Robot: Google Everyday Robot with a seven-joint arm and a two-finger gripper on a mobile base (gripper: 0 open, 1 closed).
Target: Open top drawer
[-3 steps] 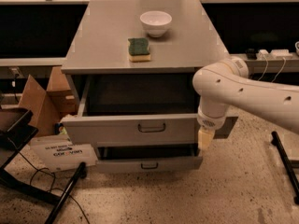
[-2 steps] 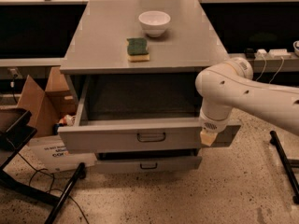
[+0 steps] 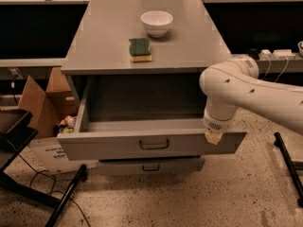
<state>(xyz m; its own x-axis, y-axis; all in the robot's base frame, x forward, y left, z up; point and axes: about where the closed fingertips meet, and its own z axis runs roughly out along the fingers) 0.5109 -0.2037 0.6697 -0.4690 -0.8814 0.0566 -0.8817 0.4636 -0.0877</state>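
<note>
The top drawer (image 3: 113,148) is a wide grey metal drawer under the cabinet top, pulled far out toward me. Its grey inside is bare. A small dark bar handle (image 3: 154,144) sits at the centre of its front panel. My gripper (image 3: 213,136) hangs at the end of the white arm (image 3: 246,91). It is at the top edge of the drawer front near its right end, well right of the handle. Only a tan tip of it shows below the white wrist.
A white bowl (image 3: 156,22) and a green sponge (image 3: 140,49) sit on the cabinet top (image 3: 194,46). A shorter drawer (image 3: 180,166) is below, slightly out. A cardboard box (image 3: 40,103) and black stand legs (image 3: 66,197) are at left. Another black leg (image 3: 289,167) is at right.
The top drawer has slid further out toward me. The arm's end has moved with its front panel, staying at the right end.
</note>
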